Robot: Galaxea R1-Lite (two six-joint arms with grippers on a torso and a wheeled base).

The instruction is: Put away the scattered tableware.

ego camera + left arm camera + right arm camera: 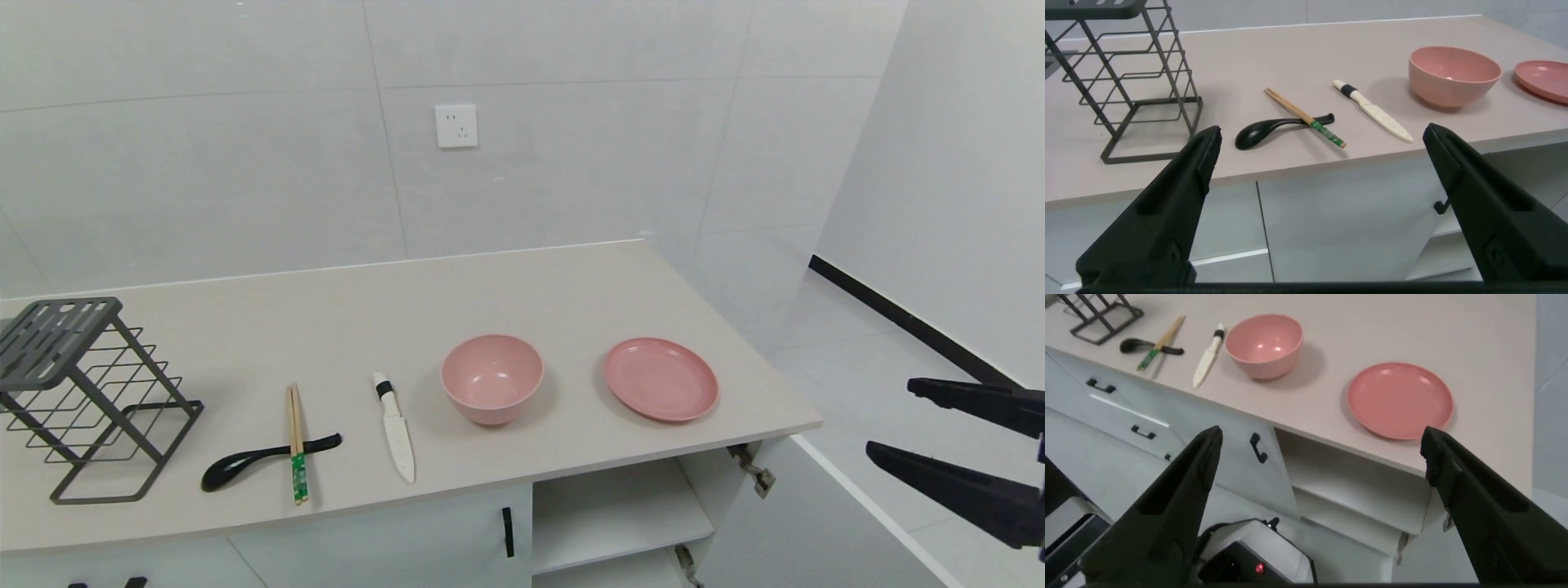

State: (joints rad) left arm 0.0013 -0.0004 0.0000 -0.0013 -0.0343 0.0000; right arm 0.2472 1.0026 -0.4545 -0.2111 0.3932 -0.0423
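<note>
Both hands sit short of the counter (408, 302), fingers apart and empty: the left hand (1321, 131) faces the spoon (1259, 132) and chopsticks (1305, 118), and the right hand (890, 415) is off the counter's end. Nothing is grasped yet, so the first pick-up seems next. Beyond lie the knife (396, 429), bowl (492, 378) and plate (660, 378) — the flat plate likely needs a rim grip.

Left end effector (1323, 135) showing two matte black fingers (1167, 204), broad at the root and tapering to blunt tips, right end effector (890, 416) showing the same plain black wedge-shaped pair
</note>
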